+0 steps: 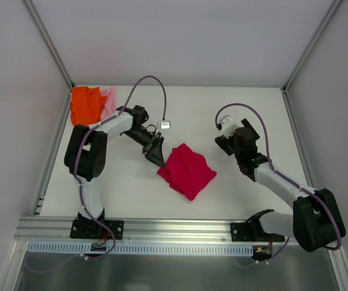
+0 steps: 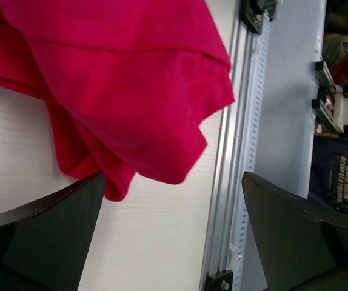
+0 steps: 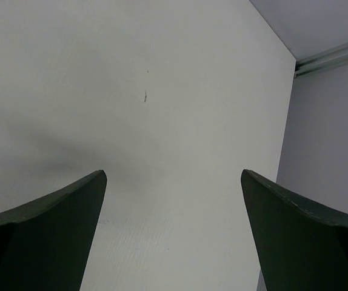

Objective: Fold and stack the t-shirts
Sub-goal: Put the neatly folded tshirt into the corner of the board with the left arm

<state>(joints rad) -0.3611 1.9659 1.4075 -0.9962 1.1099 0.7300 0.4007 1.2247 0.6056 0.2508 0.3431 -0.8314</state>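
A crumpled crimson-red t-shirt lies in a heap at the middle of the table, and it fills the upper left of the left wrist view. My left gripper stands open just left of the heap, its jaws wide with only table between them. Both dark fingertips are clear of the shirt. An orange t-shirt lies folded in the far left corner, with a pale pink t-shirt showing beside it. My right gripper is open over bare table, well right of the red shirt.
White walls enclose the table on three sides. An aluminium rail runs along the near edge, also seen in the left wrist view. A small white wrist camera sits at the end of the left arm's cable.
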